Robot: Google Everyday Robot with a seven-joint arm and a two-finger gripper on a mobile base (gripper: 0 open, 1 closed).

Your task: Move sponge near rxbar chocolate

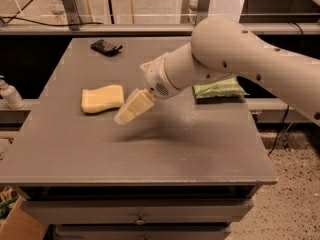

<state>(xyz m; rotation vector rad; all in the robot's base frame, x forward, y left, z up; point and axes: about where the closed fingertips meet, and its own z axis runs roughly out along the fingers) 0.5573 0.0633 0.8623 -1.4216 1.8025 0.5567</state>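
1. The cream-coloured, wedge-shaped tool [123,117] hung tilted downward just above the grey flat-topped counter [150,154], near its middle. It was spread fully open, and nothing appeared to be carried in it.
2. Just beside its tip, to the left, lay the pale yellow, wavy-edged soft sponge [102,98], flat on the counter and not lifted. Whether the two touched could not be made out.
3. The small, flat, black wrapped rxbar chocolate [106,47] sat toward the far edge, beyond the sponge and well apart from it, so the move was not yet done.
4. The thick white arm [235,54] reached in from the right, passing over part of a green crinkled chip bag [219,89] at the right edge.
5. Judged risk: coming in so low from the side, the tool might nudge the sponge leftward rather than straddle it. The pad being soft, a shallow pinch on one wavy edge could let it fold and slip out on the way.
6. A further risk: set down too close, the sponge could knock the light bar toward the far edge.
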